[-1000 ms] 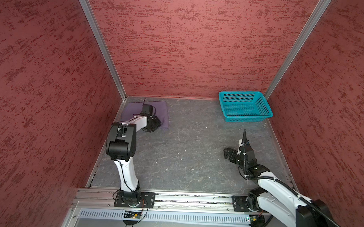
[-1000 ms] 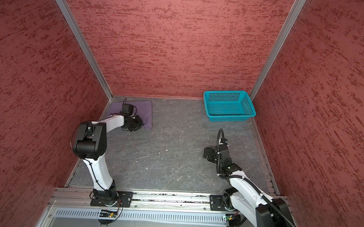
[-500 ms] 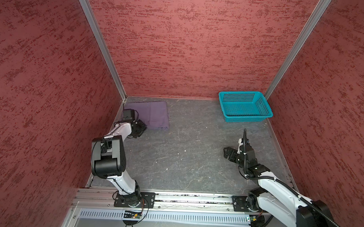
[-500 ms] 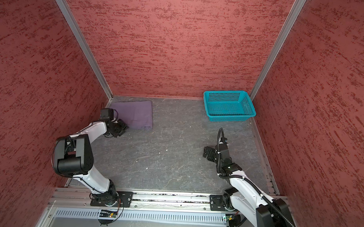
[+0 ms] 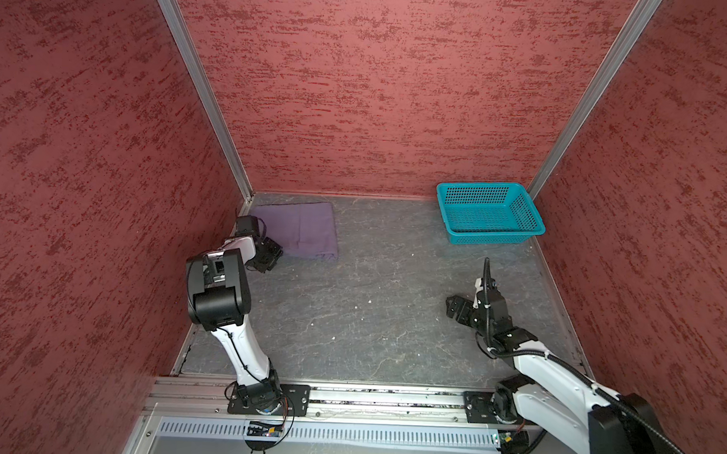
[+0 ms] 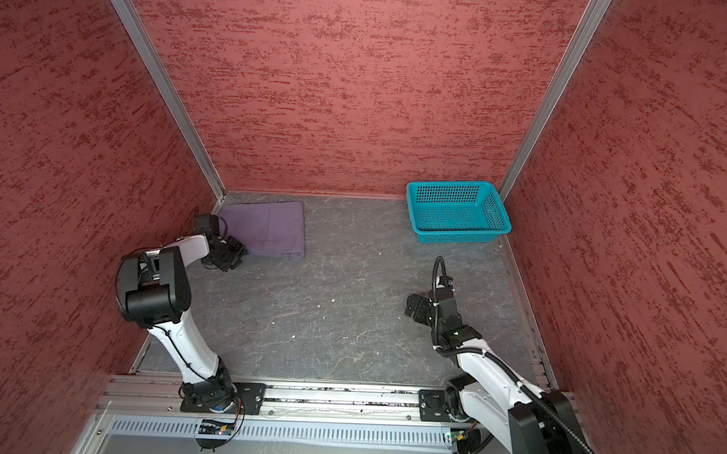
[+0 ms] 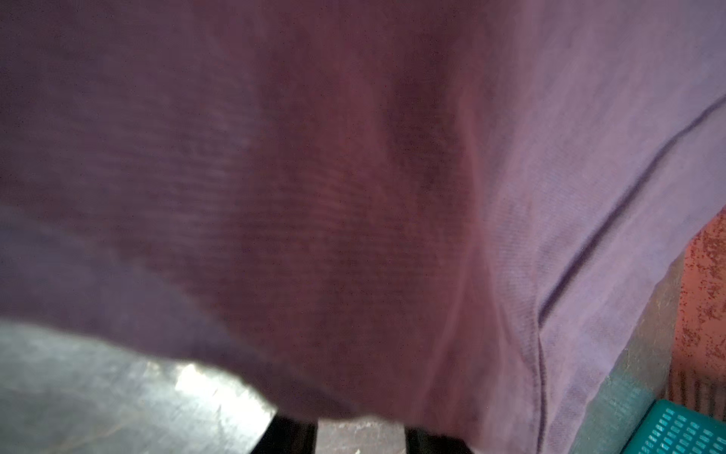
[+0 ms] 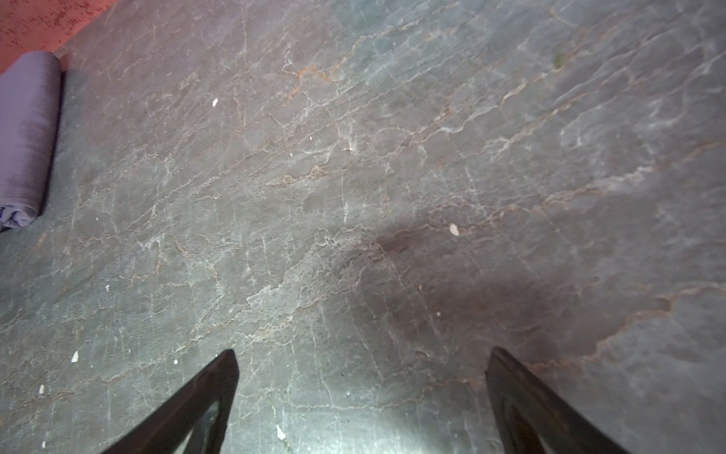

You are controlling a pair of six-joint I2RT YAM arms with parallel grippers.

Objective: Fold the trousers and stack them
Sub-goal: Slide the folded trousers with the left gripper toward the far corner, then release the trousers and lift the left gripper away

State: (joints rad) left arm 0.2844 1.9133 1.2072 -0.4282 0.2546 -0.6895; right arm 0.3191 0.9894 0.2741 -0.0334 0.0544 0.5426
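Observation:
The trousers (image 5: 301, 228) (image 6: 270, 229) lie folded into a flat muted-purple rectangle in the back left corner of the grey table (image 5: 372, 286). My left gripper (image 5: 269, 254) (image 6: 229, 256) sits low at their near left corner. In the left wrist view purple cloth (image 7: 353, 177) fills the frame and covers the tips of my left gripper (image 7: 359, 422). Its two dark fingers (image 7: 290, 436) stand apart with table showing between them. My right gripper (image 5: 454, 308) (image 6: 415, 306) (image 8: 361, 355) is open over bare table at the right. Its wrist view catches the trousers' folded edge (image 8: 27, 133).
A teal perforated basket (image 5: 494, 237) (image 6: 461, 236) (image 7: 683, 430) stands in the back right corner with nothing in it. Red textured walls close in the table on three sides. A metal rail (image 5: 368, 398) with both arm bases runs along the front.
My left gripper came off the top of the trousers, swung left toward the wall, then moved to their near left corner. The trousers stayed flat. The right arm has not moved.

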